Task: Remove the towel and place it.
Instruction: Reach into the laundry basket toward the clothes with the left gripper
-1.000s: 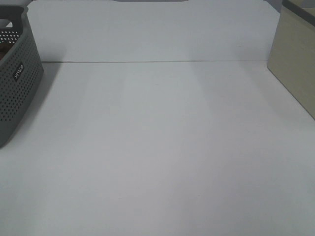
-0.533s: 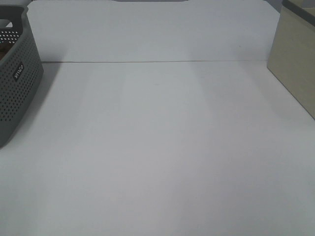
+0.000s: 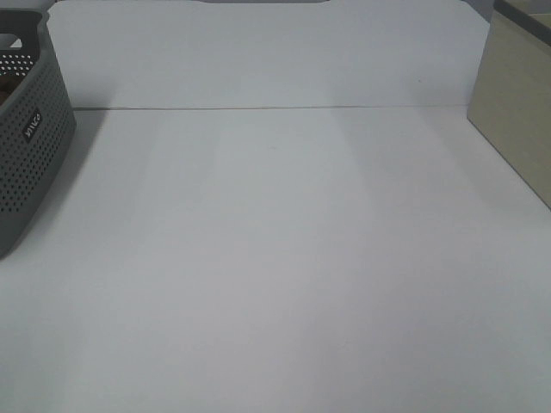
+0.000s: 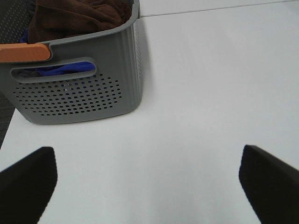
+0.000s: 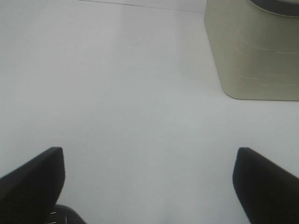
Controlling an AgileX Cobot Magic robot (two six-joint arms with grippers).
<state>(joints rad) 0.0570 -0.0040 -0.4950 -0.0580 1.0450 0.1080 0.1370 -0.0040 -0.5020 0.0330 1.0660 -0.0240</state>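
Observation:
The dark brown towel (image 4: pixel 74 16) lies bunched inside the grey perforated basket (image 4: pixel 79 95), over something blue. In the exterior high view the basket (image 3: pixel 30 146) stands at the far left edge and only a sliver of brown shows in it. My left gripper (image 4: pixel 147 179) is open and empty above the white table, a short way in front of the basket. My right gripper (image 5: pixel 149 179) is open and empty over the table, near a beige container (image 5: pixel 257 56). Neither gripper shows in the exterior high view.
The basket has an orange handle (image 4: pixel 23 52) on its near rim. The beige container (image 3: pixel 516 112) stands at the right edge of the white table (image 3: pixel 284 258). A seam (image 3: pixel 275 108) runs across the table's far part.

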